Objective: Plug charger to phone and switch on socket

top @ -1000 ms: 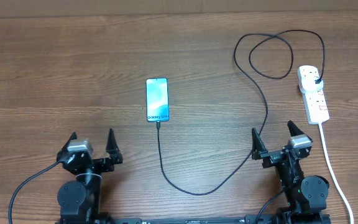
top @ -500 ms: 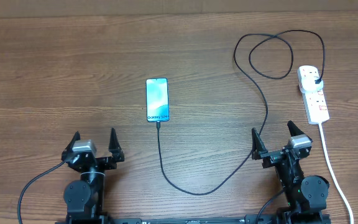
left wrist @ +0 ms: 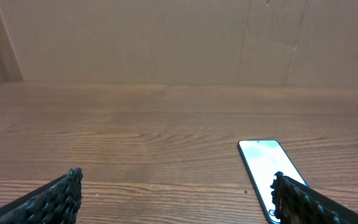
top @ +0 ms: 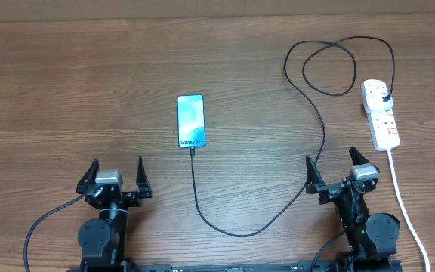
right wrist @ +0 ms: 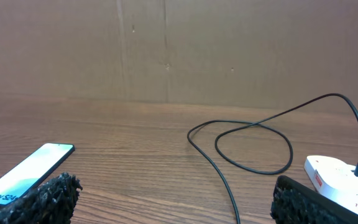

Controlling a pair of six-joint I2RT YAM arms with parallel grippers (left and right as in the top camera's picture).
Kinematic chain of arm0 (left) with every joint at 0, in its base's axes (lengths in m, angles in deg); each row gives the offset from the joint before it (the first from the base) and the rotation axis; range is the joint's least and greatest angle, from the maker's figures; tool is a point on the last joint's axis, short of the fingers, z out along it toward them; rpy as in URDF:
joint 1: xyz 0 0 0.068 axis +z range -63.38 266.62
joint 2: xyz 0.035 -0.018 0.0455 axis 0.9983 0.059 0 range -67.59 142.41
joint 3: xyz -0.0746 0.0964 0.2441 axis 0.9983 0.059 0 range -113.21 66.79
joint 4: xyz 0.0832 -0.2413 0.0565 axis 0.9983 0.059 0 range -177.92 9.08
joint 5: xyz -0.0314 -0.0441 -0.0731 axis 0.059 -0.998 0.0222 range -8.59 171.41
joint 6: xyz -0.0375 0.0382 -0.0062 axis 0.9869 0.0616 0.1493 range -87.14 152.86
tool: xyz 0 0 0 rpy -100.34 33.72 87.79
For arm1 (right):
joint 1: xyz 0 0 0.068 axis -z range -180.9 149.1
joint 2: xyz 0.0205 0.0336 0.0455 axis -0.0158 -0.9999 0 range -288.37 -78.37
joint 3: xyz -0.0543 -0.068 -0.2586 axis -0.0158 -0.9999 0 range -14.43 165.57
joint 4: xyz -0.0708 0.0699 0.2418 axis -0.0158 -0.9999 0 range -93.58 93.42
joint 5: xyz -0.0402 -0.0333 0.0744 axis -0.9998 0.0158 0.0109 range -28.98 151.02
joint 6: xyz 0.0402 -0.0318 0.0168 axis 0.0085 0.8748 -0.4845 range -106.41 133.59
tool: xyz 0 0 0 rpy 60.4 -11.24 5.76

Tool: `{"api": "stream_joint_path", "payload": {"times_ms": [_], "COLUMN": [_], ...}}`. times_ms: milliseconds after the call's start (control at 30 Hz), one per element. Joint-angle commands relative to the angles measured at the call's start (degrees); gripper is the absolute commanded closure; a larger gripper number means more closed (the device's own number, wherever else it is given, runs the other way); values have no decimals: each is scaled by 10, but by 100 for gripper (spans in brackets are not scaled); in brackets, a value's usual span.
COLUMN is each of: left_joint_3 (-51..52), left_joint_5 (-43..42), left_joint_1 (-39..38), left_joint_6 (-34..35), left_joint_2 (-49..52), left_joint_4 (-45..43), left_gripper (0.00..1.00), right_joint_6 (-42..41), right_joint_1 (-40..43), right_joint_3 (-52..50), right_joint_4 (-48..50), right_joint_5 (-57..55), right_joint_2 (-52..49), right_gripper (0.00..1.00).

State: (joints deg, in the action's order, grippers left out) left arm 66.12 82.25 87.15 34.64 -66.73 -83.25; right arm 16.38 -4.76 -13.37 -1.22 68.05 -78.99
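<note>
From overhead, the small black-edged smartphone with the pale blue screen point(top: 191, 121) lies flat near the middle of the brown wooden counter point(top: 66, 83). The long thin black charger cable point(top: 324, 134) meets the phone's near end, sweeps toward the near edge, then climbs and loops by the far right corner. There its black plug sits in the white oblong power strip with red switches point(top: 381, 113) along the right edge. The left fingers point(top: 139, 174) and right fingers point(top: 309, 171) are both spread wide, holding nothing, at the near edge. The cable passes just beside the right fingers, so a reach toward the strip could snag it. That might drag the tip out of the phone or slide the phone. Whether the tip is fully seated cannot be told.

In the left wrist view, the phone lies ahead to the right, partly hidden by one spread finger. A push here would shove the light phone, not seat the connector.

In the right wrist view, the strip sits low right, cable loop beside it. The switches look small, and a wide finger may press the wrong one or tip the strip.
</note>
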Motion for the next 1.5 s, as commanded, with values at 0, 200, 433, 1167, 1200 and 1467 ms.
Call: {"api": "stream_joint_path", "payload": {"times_ms": [0,200,433,1167,1200,1467], "left_joint_3": [4,4,4,4,4,4], "left_joint_5": [-7,-7,-7,-7,-7,-7], "left_joint_1": [2,2,2,2,2,2], "left_joint_6": [25,25,25,25,25,25], "left_joint_2": [-7,-7,-7,-7,-7,-7], "left_joint_4": [-2,-2,-2,-2,-2,-2], "left_gripper": [0,0,0,1,0,0], "right_joint_6": [1,1,1,-12,-25,-23], "right_joint_1": [0,0,0,0,0,0], "right_joint_3": [-6,-6,-6,-6,-6,-6], "right_joint_4": [2,2,2,-2,-3,-4], "right_joint_5": [-5,-5,-5,-29,-41,-61], "right_joint_2": [5,5,5,5,5,5], "right_gripper": [0,0,0,0,0,0]}}
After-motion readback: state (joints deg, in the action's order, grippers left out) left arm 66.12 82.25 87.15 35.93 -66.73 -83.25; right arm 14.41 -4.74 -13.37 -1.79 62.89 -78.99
